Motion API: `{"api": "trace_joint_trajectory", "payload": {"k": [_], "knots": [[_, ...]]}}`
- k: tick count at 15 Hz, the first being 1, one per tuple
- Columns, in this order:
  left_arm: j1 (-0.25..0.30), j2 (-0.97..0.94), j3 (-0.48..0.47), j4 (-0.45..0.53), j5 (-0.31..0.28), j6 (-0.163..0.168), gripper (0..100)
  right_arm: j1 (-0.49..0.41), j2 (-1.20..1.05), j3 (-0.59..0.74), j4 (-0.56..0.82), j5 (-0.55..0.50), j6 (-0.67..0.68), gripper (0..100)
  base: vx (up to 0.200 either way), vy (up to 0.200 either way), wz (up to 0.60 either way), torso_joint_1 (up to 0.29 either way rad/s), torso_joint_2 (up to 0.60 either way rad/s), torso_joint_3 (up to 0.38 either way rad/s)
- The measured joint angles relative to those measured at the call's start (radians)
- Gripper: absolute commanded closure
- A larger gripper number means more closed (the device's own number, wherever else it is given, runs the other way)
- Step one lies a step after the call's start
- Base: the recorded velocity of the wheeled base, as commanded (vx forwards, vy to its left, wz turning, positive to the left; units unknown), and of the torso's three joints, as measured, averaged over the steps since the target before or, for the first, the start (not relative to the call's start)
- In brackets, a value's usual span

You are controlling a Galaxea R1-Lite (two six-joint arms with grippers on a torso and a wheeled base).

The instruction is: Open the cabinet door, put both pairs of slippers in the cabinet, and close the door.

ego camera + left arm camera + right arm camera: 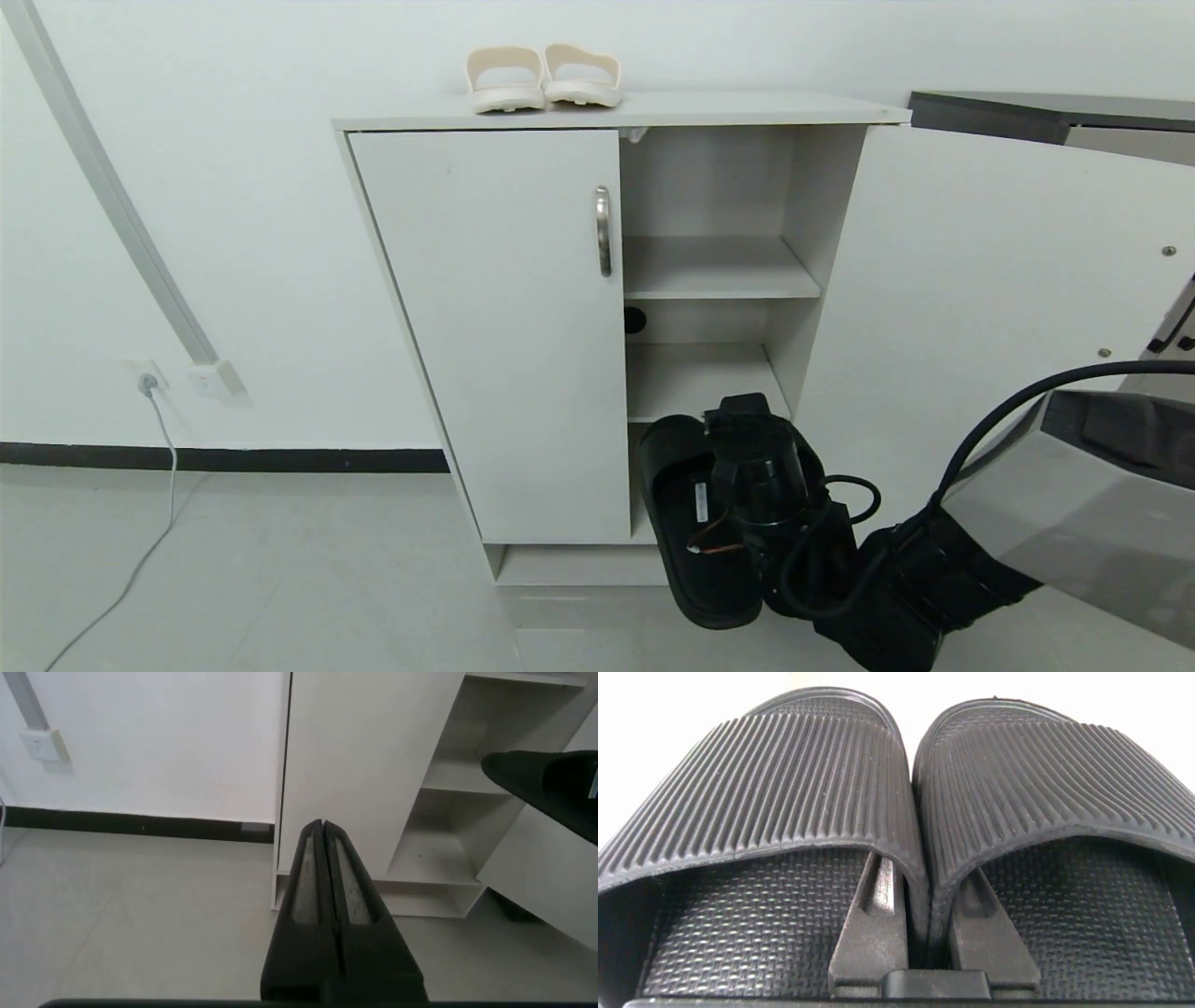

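A white laminate cabinet (616,110) with flat, square-edged panels stands against a white wall. Its left door (495,336) is shut and has a curved metal handle (603,231). Its right door (980,299) is swung wide, showing two smooth white shelves (714,271) above a bottom compartment. A pair of cream slippers (543,77) with broad rounded straps sits side by side on the cabinet top. The right gripper (926,929) is clamped on a pair of black slippers (677,560). Its fingers (878,919) are tucked under the ribbed rubber straps and pinch the two inner edges together over pebbled footbeds. The black pair is at the mouth of the bottom compartment, toes inward; whether it touches the compartment floor is hard to tell. The left gripper (322,835) hangs over pale floor tiles (140,915), its long fingers pressed together on nothing.
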Motion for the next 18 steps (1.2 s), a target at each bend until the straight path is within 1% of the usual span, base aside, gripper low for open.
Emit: {"api": "trace_joint_trajectory", "payload": {"k": [6,12,18], "knots": [[0.000,0.000,0.000,0.000,-0.001,0.000,100,-0.032,0.034,-0.024,-0.001,0.001,0.001,100,0.000,0.000,0.00,0.000,0.00,0.000],[0.000,0.000,0.000,0.000,-0.001,0.000,100,-0.063,0.075,-0.066,0.001,0.001,0.031,100,0.000,0.000,0.00,0.006,0.00,-0.175],[0.000,0.001,0.000,0.000,-0.002,0.000,100,-0.074,0.100,-0.083,-0.001,0.001,0.043,100,0.000,0.000,0.00,0.004,0.00,-0.200]]}}
